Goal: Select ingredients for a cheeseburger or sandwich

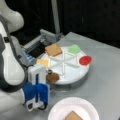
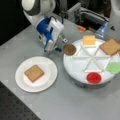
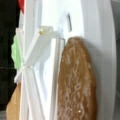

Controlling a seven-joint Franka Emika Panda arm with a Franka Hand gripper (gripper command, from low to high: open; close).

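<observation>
A dark brown round patty (image 1: 53,77) (image 2: 69,49) (image 3: 77,82) lies in a near compartment of the white divided tray (image 1: 73,72) (image 2: 76,66). My gripper (image 1: 48,75) (image 2: 60,45) hangs right beside the patty at the tray's rim; its fingers do not show in the wrist view. A yellow cheese square (image 1: 43,62) (image 2: 89,40) and a tan toast square (image 1: 53,49) (image 2: 110,46) rest in other compartments. Another toast square (image 1: 73,116) (image 2: 34,73) lies alone on the white plate (image 1: 60,108) (image 2: 48,67).
Green lettuce (image 1: 74,48) (image 2: 114,67) (image 3: 15,52) and a red disc (image 1: 85,60) (image 2: 94,77) sit in the tray's far compartments. Raised white dividers (image 3: 37,50) separate them. A grey metal fixture (image 1: 47,37) stands behind the tray. Dark floor lies beyond the table's edge.
</observation>
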